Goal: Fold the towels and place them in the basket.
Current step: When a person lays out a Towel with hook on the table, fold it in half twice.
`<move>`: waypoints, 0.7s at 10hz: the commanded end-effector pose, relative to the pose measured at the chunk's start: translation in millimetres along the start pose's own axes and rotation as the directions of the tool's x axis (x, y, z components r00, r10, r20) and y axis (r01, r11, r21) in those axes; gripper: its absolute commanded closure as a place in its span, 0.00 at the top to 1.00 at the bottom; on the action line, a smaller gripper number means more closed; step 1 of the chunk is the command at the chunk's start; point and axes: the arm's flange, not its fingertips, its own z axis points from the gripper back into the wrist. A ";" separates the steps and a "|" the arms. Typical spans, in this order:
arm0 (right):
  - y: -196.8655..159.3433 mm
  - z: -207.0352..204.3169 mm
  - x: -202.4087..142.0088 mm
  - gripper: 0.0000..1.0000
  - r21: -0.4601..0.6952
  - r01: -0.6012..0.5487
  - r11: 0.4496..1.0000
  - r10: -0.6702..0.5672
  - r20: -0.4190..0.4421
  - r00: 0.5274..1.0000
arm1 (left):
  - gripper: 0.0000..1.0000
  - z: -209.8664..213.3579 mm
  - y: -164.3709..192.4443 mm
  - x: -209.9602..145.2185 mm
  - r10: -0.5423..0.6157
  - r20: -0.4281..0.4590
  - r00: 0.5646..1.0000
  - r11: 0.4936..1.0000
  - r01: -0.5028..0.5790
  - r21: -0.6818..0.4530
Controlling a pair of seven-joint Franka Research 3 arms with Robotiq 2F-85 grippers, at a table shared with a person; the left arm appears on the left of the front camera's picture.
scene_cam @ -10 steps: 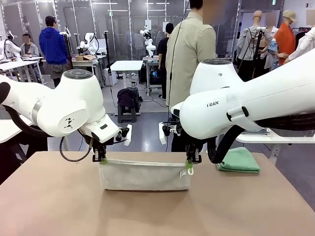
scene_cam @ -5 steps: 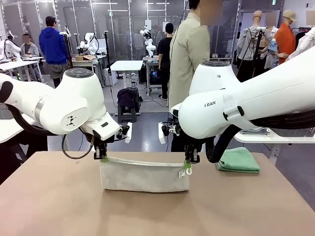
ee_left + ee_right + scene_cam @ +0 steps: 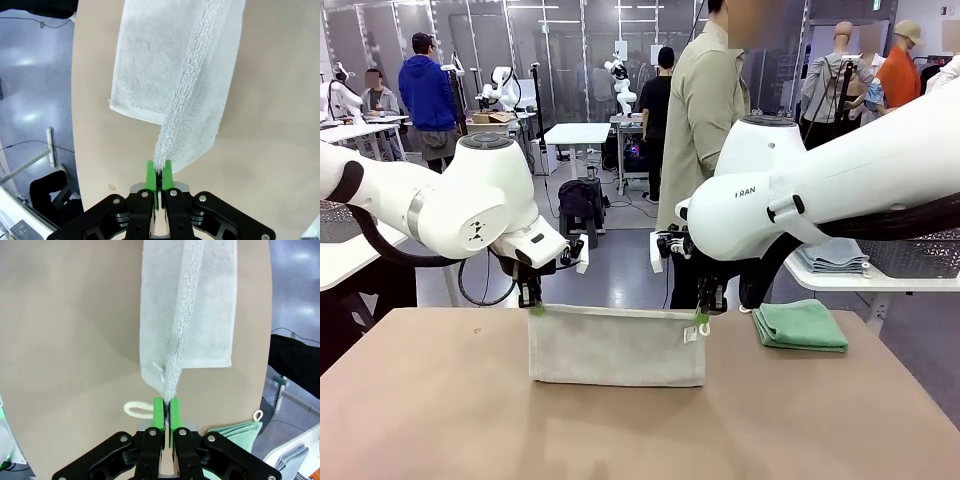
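Here the cream-white towel [image 3: 617,345] hangs stretched in a wide, low rectangle between the two grippers, over the middle of the bench [image 3: 420,420], with its bottom fold resting on the brown surface. The left gripper [image 3: 535,305] pinches the upper left corner and the right gripper [image 3: 703,315] pinches the upper right corner. Each has its jaws closed tight on the cloth, so the top edge runs nearly straight from one to the other, a little higher on the left.

In the left wrist view the green pads [image 3: 150,172] press together with only the thin edge of terry between them. The right wrist view shows the same clamp at the other corner. From above, the fabric is a soft, looped pile, pale and evenly coloured, with a flatter woven band along one side. The held edge rises as a fuzzy ridge above the layers spread below it. A small white label [image 3: 159,370] and a corded hanging loop [image 3: 136,410] sit at the corner by the right gripper.

A sea green towel [image 3: 802,325], folded into a neat flat pad, lies on the bench to the right of the hanging one, apart from it.
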 end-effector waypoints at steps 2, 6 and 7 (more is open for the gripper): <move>-24.2 -18.3 1.6 0.06 0.012 -0.054 0.998 0.054 0.048 0.997 | 0.05 -17.1 17.8 5.3 -0.020 0.022 1.000 0.999 0.021 -0.037; -51.6 -48.7 8.6 0.06 0.018 -0.054 0.998 0.053 0.044 0.998 | 0.05 -48.3 35.9 12.0 -0.026 -0.010 1.000 1.000 0.026 -0.005; -57.0 -58.2 8.6 0.06 0.033 -0.052 0.998 0.051 0.033 0.998 | 0.05 -56.3 40.1 12.1 -0.018 -0.021 1.000 1.000 0.018 -0.010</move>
